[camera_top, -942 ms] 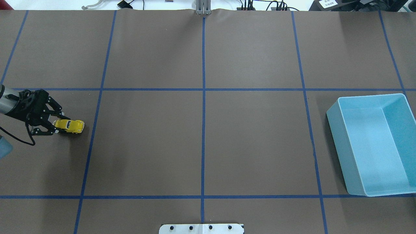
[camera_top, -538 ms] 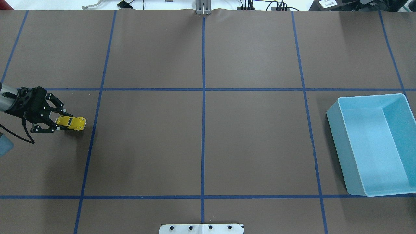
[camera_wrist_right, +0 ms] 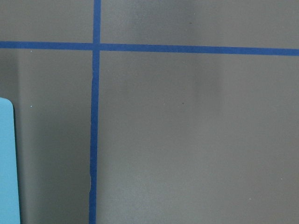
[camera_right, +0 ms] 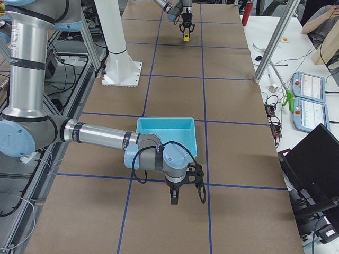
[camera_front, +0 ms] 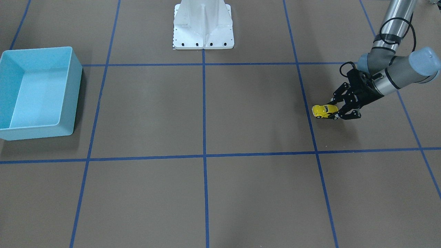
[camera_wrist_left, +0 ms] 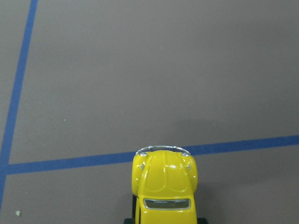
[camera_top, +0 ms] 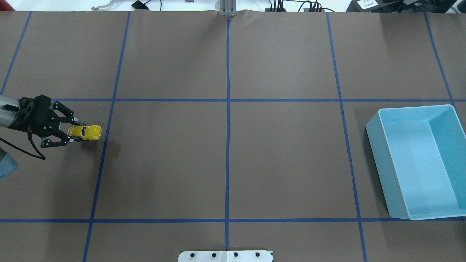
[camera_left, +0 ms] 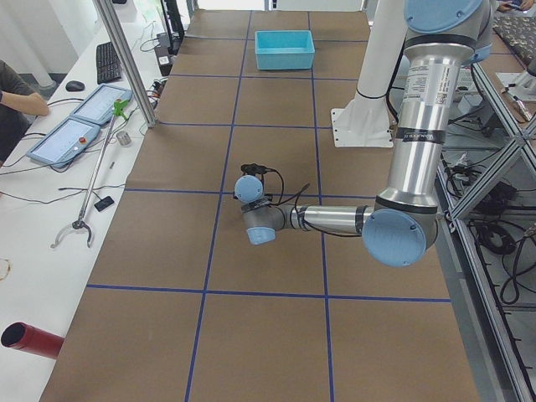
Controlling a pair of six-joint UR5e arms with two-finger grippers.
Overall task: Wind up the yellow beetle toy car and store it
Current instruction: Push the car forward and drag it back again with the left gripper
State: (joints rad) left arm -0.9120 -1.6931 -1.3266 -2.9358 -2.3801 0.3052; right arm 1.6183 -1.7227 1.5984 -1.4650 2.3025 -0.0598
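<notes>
The yellow beetle toy car (camera_top: 87, 132) (camera_front: 323, 110) is at the table's left side, just left of a blue tape line. My left gripper (camera_top: 77, 133) (camera_front: 332, 111) reaches in low and steeply downward and is shut on the car's rear. In the left wrist view the car (camera_wrist_left: 164, 186) fills the bottom centre, nose pointing away over a blue line. Whether its wheels touch the table I cannot tell. My right gripper (camera_right: 174, 200) shows only in the exterior right view, pointing down beside the bin; its state I cannot tell.
The light blue bin (camera_top: 415, 108) (camera_front: 74, 79) sits open and with nothing in it at the table's far right side. A sliver of the bin (camera_wrist_right: 5, 163) shows in the right wrist view. The white robot base (camera_front: 203, 24) stands at the middle of the robot's edge.
My left gripper has carried the car away from the robot's edge and a little toward the table's middle, still shut on it. The bin has not moved.
</notes>
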